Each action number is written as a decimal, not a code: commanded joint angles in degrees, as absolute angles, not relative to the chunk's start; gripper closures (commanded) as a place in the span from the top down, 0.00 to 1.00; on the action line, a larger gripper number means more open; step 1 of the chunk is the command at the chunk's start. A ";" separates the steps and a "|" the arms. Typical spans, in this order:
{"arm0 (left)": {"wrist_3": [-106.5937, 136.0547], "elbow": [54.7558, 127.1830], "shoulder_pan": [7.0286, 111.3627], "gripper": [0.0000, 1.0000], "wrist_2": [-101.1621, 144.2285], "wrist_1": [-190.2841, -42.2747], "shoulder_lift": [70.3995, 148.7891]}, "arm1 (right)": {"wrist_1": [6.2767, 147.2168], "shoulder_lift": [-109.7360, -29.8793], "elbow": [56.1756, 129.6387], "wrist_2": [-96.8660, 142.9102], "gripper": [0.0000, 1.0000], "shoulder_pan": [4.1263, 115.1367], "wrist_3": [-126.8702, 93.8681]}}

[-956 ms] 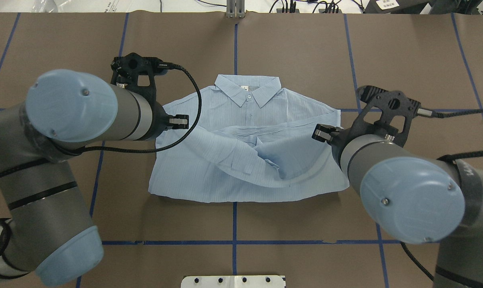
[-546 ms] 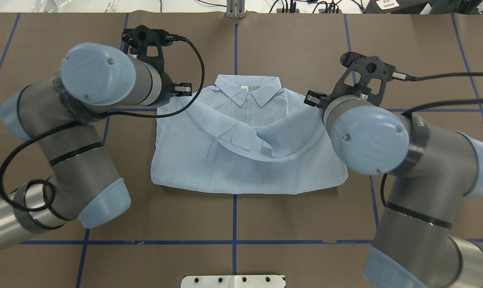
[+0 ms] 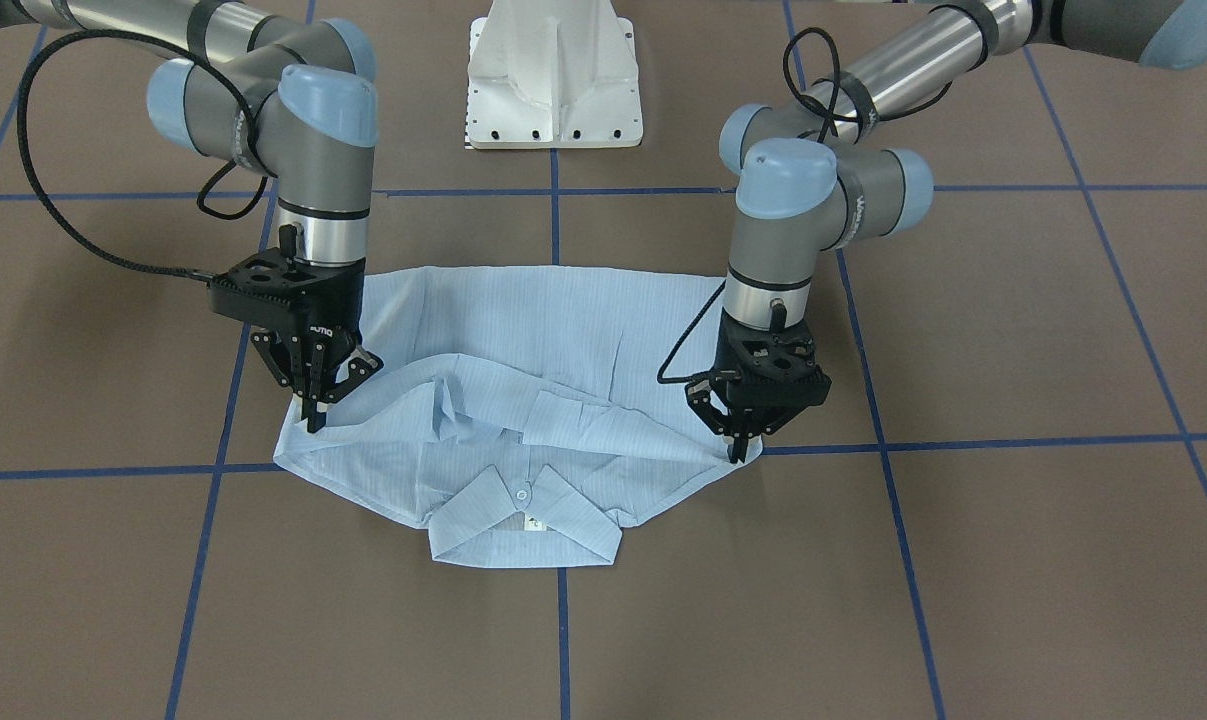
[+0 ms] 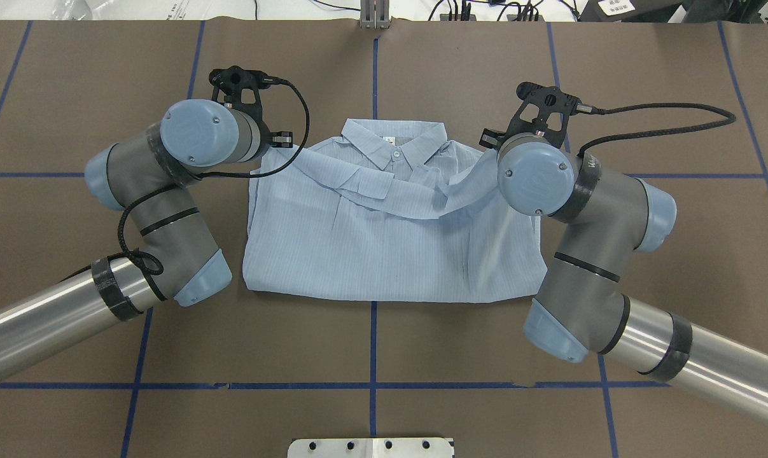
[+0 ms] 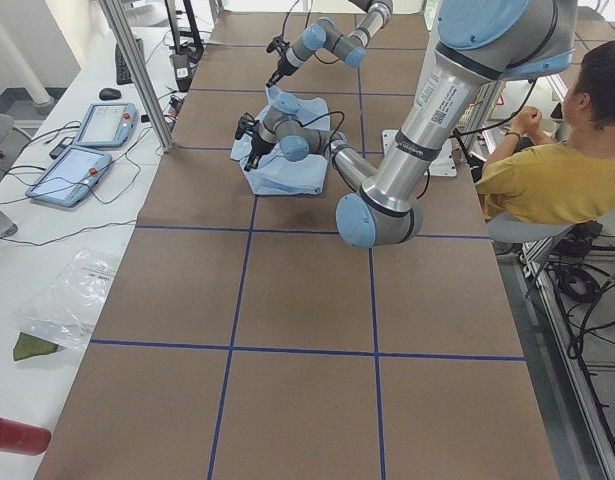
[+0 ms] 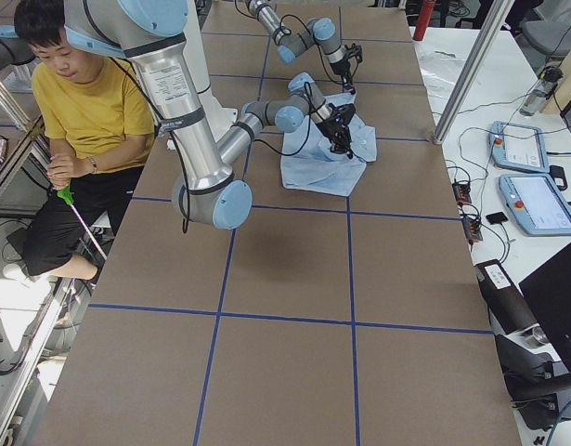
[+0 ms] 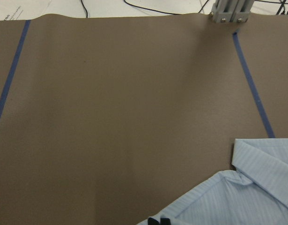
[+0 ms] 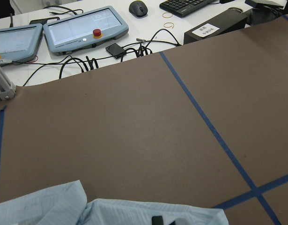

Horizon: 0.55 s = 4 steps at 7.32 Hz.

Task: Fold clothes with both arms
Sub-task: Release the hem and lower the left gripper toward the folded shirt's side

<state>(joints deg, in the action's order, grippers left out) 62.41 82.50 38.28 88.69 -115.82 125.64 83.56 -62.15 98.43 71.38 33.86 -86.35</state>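
The shirt (image 4: pixel 390 248) is spread on the table (image 4: pixel 104 76), collar (image 4: pixel 393 141) on the far side; its folded-up edge is clamped at each shoulder by the left gripper (image 3: pixel 739 445) and right gripper (image 3: pixel 315 408), seemingly so the fold is laid square.

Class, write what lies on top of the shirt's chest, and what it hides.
More of the shirt: fabric folded across it, a cuff showing, its ends pinched by the left claw and right claw. The collar and top button show; lower buttons are covered.

Wrist views' bottom edge crops the left fingers (image 7: pixel 153 221), the right fingers (image 8: pixel 157 220); the shirt (image 7: pixel 242 187) too.
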 commanded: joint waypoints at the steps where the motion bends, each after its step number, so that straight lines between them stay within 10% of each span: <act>1: 62.05 80.16 38.14 0.00 88.68 -117.95 125.25 | 81.91 -62.40 96.33 71.54 0.00 34.36 -85.96; 4: 57.92 80.77 38.32 0.00 88.68 -117.86 125.24 | 81.83 -62.40 95.54 72.42 0.00 34.98 -86.04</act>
<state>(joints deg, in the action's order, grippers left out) 58.65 80.67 38.29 88.68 -117.79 125.26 81.89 -62.45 96.09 72.26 34.92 -85.98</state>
